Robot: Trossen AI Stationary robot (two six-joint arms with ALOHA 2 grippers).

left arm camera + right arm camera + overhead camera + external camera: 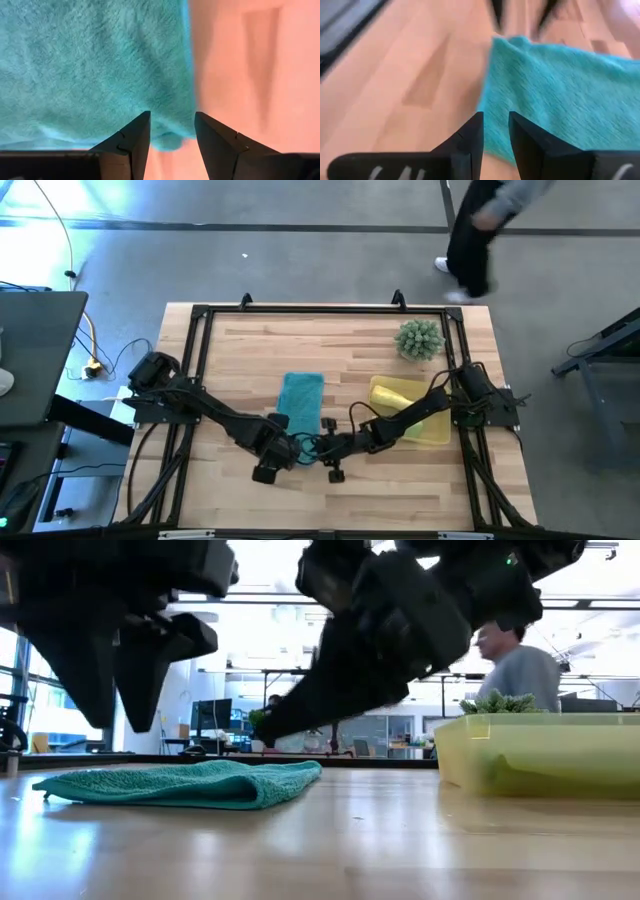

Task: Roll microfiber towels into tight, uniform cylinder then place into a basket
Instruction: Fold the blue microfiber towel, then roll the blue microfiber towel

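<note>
Shallow translucent yellow plastic basket point(437, 432) at the table's right side, holding a yellow microfiber towel point(393, 393); a lime-green tinge beside it inside, too unclear to name. Spiky green ball-shaped plant point(419, 339) just beyond the basket, toward the far edge. Teal blue microfiber towel point(300, 402) flat and folded on the light wooden table point(240, 360), mid-table, left of the basket and apart from it. Left gripper point(171, 134) parted and empty above the towel's near edge. Right gripper point(495, 131) narrowly parted, nothing between the fingers, at the same near edge from the other side. Right arm stretched across in front of the basket. Person point(485, 225) on the floor beyond the table.
</note>
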